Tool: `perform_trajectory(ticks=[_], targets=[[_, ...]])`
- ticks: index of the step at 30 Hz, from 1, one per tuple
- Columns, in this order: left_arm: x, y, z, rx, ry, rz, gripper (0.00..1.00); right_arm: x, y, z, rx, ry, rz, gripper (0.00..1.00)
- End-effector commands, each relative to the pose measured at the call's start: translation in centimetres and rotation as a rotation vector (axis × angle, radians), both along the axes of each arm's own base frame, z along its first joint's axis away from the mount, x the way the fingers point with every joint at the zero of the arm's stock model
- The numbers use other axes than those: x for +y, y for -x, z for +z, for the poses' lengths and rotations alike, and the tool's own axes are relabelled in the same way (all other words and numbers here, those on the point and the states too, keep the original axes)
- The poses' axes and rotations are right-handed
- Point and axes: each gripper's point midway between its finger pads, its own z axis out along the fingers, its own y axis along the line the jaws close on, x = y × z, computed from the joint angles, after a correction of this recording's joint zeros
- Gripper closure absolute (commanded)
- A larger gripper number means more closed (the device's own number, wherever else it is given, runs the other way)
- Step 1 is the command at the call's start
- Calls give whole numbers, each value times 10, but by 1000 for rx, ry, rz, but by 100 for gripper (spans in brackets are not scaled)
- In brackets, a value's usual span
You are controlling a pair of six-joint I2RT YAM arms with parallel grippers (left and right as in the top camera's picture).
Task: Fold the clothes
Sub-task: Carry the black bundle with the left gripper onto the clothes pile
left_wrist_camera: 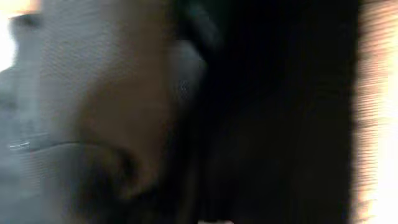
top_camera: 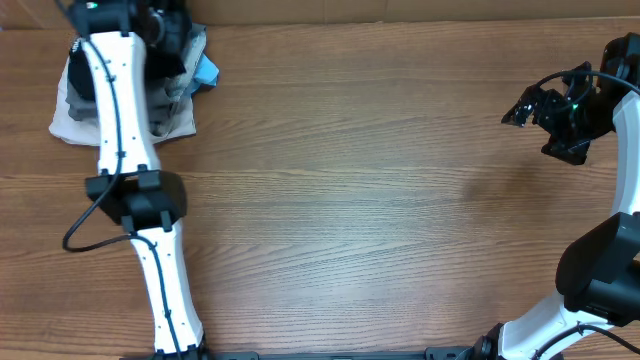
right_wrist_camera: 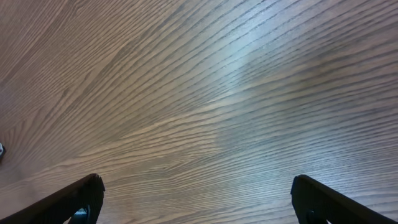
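A pile of garments (top_camera: 75, 122) lies at the table's far left corner. Dark fabric, probably the black clothes (top_camera: 79, 86), shows in the pile beside my left arm. My left gripper (top_camera: 162, 26) is up above that pile. The left wrist view is blurred: black fabric (left_wrist_camera: 280, 124) fills its middle and right, grey fabric (left_wrist_camera: 74, 93) its left, and the fingers do not show. My right gripper (top_camera: 536, 108) hangs open and empty over bare wood at the far right, its two black fingertips wide apart in the right wrist view (right_wrist_camera: 196, 186).
The pile also holds grey-white cloth and a light-blue piece (top_camera: 208, 72). The wooden table (top_camera: 360, 200) stretches between the two arms. A wall edge runs along the back. The left arm's black cable (top_camera: 85, 215) loops over the table at the left.
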Motion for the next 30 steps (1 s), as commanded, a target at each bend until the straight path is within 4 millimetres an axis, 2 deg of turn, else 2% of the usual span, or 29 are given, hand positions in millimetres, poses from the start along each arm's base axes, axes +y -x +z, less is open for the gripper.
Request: perform_trajectory(ticks=[1, 4, 7, 11, 15, 18, 19, 20, 21, 23, 27, 30], targets=[[-25, -6, -35, 58, 53, -28, 0, -2, -1, 4, -14, 8, 3, 0], [-25, -9, -37, 53, 53, -28, 0, -1, -1, 4, -15, 9, 9, 0], [-25, -13, -19, 1, 53, -28, 0, -2, -1, 4, -16, 10, 9, 0], [-29, -10, 35, -113, 62, -44, 0, -1, -2, 3, -19, 11, 11, 0], [-34, 3, 109, -265, 65, -63, 0, -1, -2, 3, -19, 11, 12, 0], [-30, 15, 146, -335, 45, -52, 0, -1, -2, 3, -18, 11, 12, 0], [-26, 18, 151, -345, 29, -38, 0, -1, -2, 3, -17, 10, 12, 0], [-19, 18, 154, -352, 2, -11, 0, 0, -1, 3, -15, 10, 12, 0], [-3, 17, 154, -354, -41, 39, 0, 0, -1, 3, -14, 10, 12, 0], [13, 11, 144, -343, -64, 85, 0, 0, -1, 3, -12, 9, 12, 0], [48, -7, 110, -313, -17, 177, 0, 0, 0, 3, -10, 8, 13, 0], [74, -18, 74, -271, 21, 229, 0, 1, 1, 3, -6, 6, 13, 0]])
